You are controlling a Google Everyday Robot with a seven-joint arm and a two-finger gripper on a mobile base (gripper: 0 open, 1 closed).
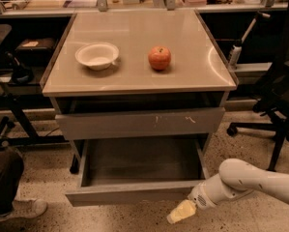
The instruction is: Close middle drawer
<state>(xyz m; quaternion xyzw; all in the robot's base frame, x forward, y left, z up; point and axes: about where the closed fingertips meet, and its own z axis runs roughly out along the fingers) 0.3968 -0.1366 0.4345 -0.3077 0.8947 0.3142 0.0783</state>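
The middle drawer [134,193] stands pulled out toward me below the table top, its plain grey front panel low in the view and its long bare grey tray [139,161] exposed. My gripper [180,211], with yellowish tips on a white arm [250,180], comes in from the right. It sits just below and in front of the right end of the drawer's front panel, close to its lower edge. The taller drawer front with white scratches [139,122] is above the open tray.
A white bowl [97,55] and a red apple [159,58] sit on the beige table top [192,76]. A black office chair [279,105] stands at the right. A person's leg and shoe [16,207] are at the lower left, beside a dark stand [8,115].
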